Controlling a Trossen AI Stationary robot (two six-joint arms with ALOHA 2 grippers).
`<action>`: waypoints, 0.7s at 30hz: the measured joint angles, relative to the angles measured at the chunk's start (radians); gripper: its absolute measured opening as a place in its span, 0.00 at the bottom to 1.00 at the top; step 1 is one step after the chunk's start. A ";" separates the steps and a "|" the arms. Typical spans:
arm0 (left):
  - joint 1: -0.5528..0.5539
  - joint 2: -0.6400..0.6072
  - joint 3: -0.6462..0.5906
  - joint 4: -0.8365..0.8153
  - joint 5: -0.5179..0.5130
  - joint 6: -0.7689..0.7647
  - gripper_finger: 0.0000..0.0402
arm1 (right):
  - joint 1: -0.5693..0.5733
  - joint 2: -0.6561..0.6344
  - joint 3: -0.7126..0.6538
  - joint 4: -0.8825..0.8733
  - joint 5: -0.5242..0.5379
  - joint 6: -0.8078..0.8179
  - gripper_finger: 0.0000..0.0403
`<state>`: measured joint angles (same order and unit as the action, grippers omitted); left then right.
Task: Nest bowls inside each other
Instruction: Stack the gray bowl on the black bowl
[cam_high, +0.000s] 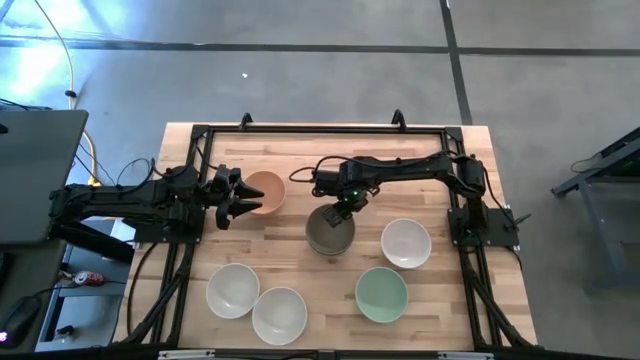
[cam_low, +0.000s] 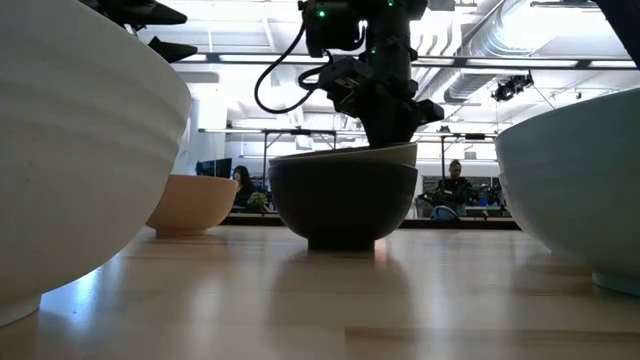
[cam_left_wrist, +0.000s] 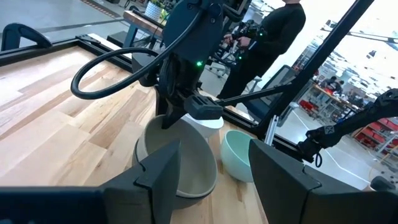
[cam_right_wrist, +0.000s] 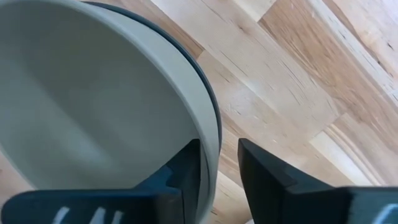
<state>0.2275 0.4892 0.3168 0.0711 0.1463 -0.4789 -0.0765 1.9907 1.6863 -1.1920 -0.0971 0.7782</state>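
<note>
Right wrist view had your right tool (cam_right_wrist: 219, 168) partly open around the rim of the olive-grey bowl (cam_right_wrist: 93, 93), one finger inside the wall and one outside, with the black bowl (cam_low: 345, 205) directly beneath it on the tabletop (cam_high: 300, 150). Judge these bowls rigid, smooth and likely slippery, so the rim suited best. Your left tool (cam_high: 232, 198) waited spread apart beside the peach-orange bowl (cam_high: 268, 190).

A pale wooden counter (cam_high: 300, 150) stands on grey concrete floor (cam_high: 300, 60); ceiling ducts (cam_low: 500, 30) and seated people (cam_low: 455, 185) show beyond.
</note>
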 joint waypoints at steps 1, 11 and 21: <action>0.000 0.000 0.000 0.000 0.000 0.000 0.45 | 0.000 0.000 0.000 0.000 0.000 0.000 0.24; 0.000 0.000 0.000 0.000 0.000 0.000 0.45 | 0.001 -0.022 0.001 -0.005 0.011 0.007 0.23; 0.000 0.000 0.000 0.000 0.000 0.003 0.45 | 0.001 -0.042 0.002 -0.023 0.038 0.008 0.18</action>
<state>0.2276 0.4896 0.3168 0.0709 0.1459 -0.4763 -0.0753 1.9488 1.6882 -1.2152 -0.0593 0.7863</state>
